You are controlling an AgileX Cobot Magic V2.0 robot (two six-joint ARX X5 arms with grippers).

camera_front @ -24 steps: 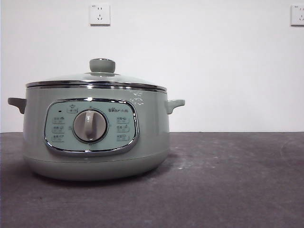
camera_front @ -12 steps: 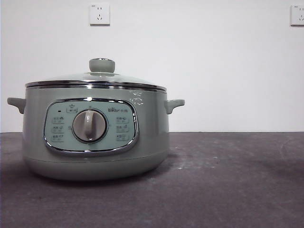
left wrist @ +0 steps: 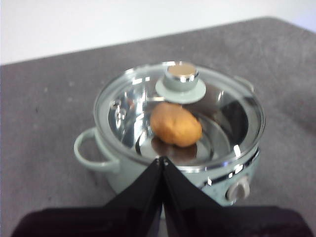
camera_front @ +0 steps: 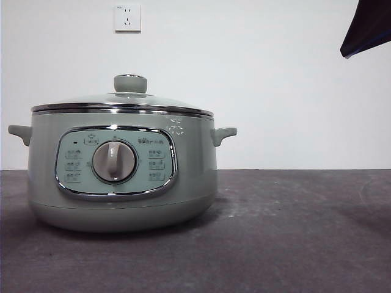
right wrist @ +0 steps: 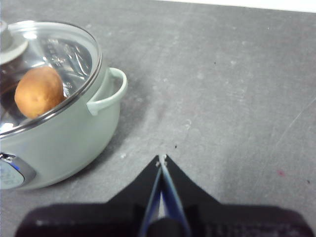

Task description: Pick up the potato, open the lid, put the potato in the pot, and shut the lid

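Observation:
The sage-green pot (camera_front: pixel 122 177) stands on the dark table at the left of the front view, with the glass lid (camera_front: pixel 122 101) seated flat on its rim. Through the lid (left wrist: pixel 222 106) the orange-brown potato (left wrist: pixel 176 124) shows lying on the pot's steel bottom; it also shows in the right wrist view as the potato (right wrist: pixel 39 92) under the lid (right wrist: pixel 64 54). My left gripper (left wrist: pixel 162 160) is held back from the pot, shut and holding nothing. My right gripper (right wrist: pixel 161 159) is shut over bare table beside the pot (right wrist: pixel 59 133).
A dark arm tip (camera_front: pixel 369 27) hangs at the top right corner of the front view. A wall socket (camera_front: pixel 127 18) sits on the white wall behind. Grey table (camera_front: pixel 293 232) stretches to the right of the pot.
A dark arm tip has come into the top right corner of the front view, covering the right wall socket. The pot and lid have stayed put.

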